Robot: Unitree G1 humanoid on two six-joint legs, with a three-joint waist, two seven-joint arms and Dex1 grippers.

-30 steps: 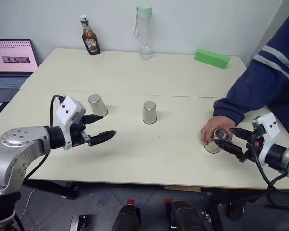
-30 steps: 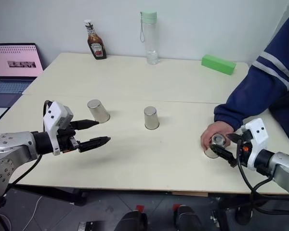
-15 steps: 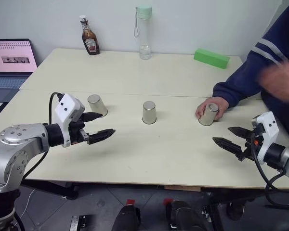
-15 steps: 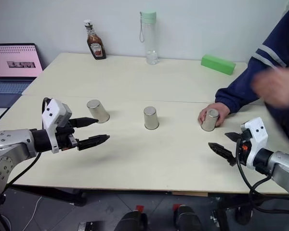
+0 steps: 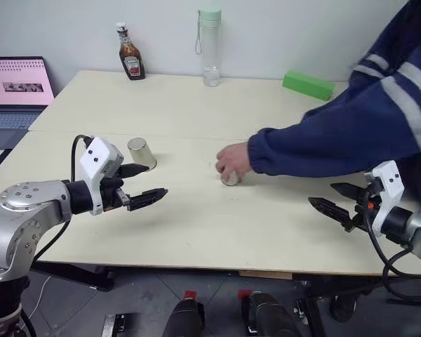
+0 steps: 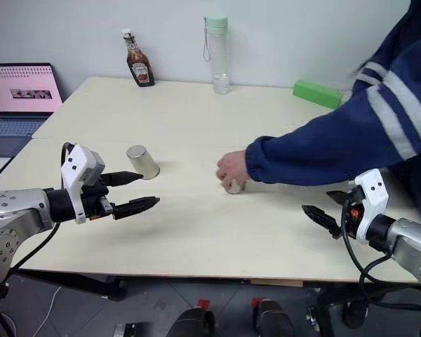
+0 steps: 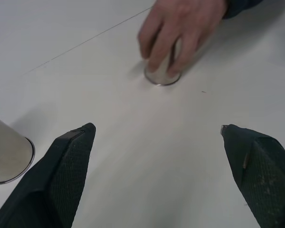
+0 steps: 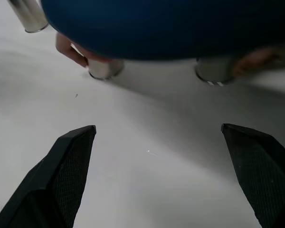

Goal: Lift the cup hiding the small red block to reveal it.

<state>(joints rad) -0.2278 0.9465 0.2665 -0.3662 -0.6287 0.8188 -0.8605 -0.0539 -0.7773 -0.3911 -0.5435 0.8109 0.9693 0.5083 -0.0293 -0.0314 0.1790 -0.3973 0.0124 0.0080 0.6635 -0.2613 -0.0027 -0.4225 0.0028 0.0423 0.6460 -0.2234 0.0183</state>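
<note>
My left gripper [image 5: 146, 184] hovers over the table [image 5: 196, 232], jaws wide, empty. Left cup [image 5: 141, 153] stands just beyond it. A person's hand [image 5: 233, 161] covers the middle cup [image 5: 231, 179]. My right gripper [image 5: 335, 201]: jaws spread, empty. Can't tell where the red block is.

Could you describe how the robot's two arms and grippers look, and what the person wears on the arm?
Both grippers, left and right, have two black pointed fingers, a white wrist block, silver arm and black cable. The person's sleeve is dark blue with grey stripes.
</note>
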